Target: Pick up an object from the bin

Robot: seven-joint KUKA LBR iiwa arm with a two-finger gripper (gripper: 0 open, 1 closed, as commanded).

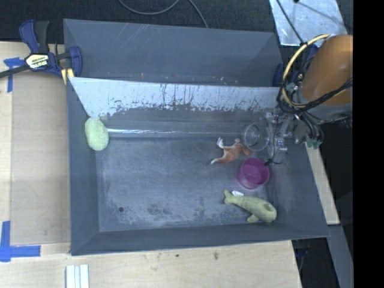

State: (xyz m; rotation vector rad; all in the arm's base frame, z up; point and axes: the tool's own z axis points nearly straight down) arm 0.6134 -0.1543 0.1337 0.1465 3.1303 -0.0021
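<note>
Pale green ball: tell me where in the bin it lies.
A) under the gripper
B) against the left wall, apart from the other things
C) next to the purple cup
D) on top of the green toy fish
B: the pale green ball sits alone against the left wall of the bin, far from the purple cup, the green toy fish and the gripper, which are all on the right side.

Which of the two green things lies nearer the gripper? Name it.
The green fish-shaped toy at lower right, below the gripper; the pale green oval lies far left.
</note>
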